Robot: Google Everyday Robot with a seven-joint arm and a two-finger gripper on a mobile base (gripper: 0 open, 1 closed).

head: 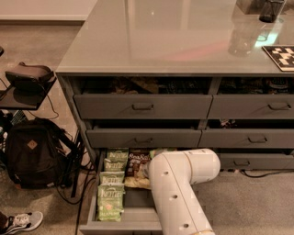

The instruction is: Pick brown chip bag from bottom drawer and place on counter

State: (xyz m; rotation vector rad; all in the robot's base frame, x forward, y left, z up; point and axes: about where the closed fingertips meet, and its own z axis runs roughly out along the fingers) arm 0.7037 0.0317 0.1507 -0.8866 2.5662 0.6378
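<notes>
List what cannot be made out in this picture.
In the camera view:
Gripper: not seen; the white arm over the bottom drawer hides it, so its place and grip are unknown.
Brown chip bag: right edge behind the arm.
Drawer's right half: covered by the arm.
Dark cup on the counter: top cut off by the upper edge.
Upper drawers: contents too dark to name.

It was an office-like workspace: grey metal drawers (142,106) under a glossy grey-green counter (151,41), black backpack (32,153) at lower left; the gripper was hidden behind the white arm (179,197), lower centre.
</notes>
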